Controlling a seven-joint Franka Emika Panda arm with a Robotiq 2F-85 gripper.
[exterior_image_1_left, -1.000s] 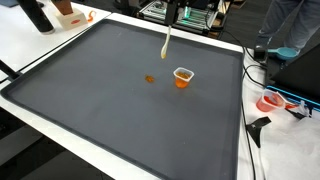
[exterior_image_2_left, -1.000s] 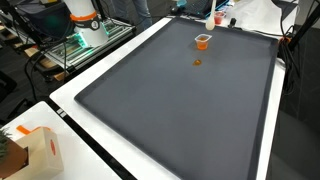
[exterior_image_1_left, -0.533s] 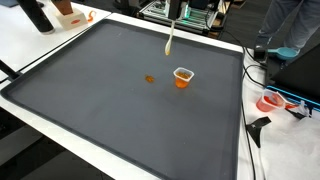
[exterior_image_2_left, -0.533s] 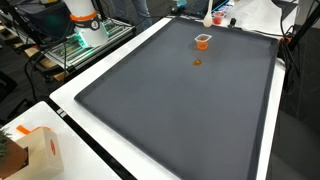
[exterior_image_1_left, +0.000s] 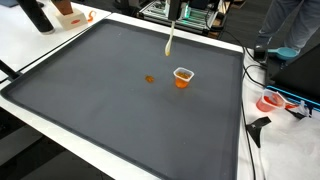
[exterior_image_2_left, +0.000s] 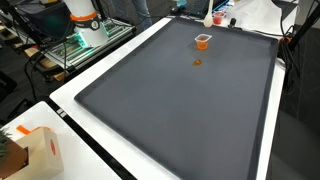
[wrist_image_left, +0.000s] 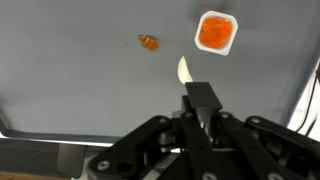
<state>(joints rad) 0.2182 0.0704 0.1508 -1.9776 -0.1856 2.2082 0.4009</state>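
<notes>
The gripper (wrist_image_left: 203, 110) is pinched on a pale spoon (wrist_image_left: 184, 71), which hangs over the dark mat (exterior_image_1_left: 90, 100) near its far edge, where open mat spreads wide. The wrist view shows the grip; the first exterior view shows it too, at its top edge. An orange cup (wrist_image_left: 215, 32) and an orange scrap (wrist_image_left: 149, 42) lie nearby, apart.

No text, label, brand or number was legible in any view. The small cup (exterior_image_1_left: 181, 83) and the pale spoon (wrist_image_left: 184, 70) showed no lettering that could be made out. The cardboard box (exterior_image_2_left: 30, 152) at the table corner may have carried print, but it was too small and blurred to read.
</notes>
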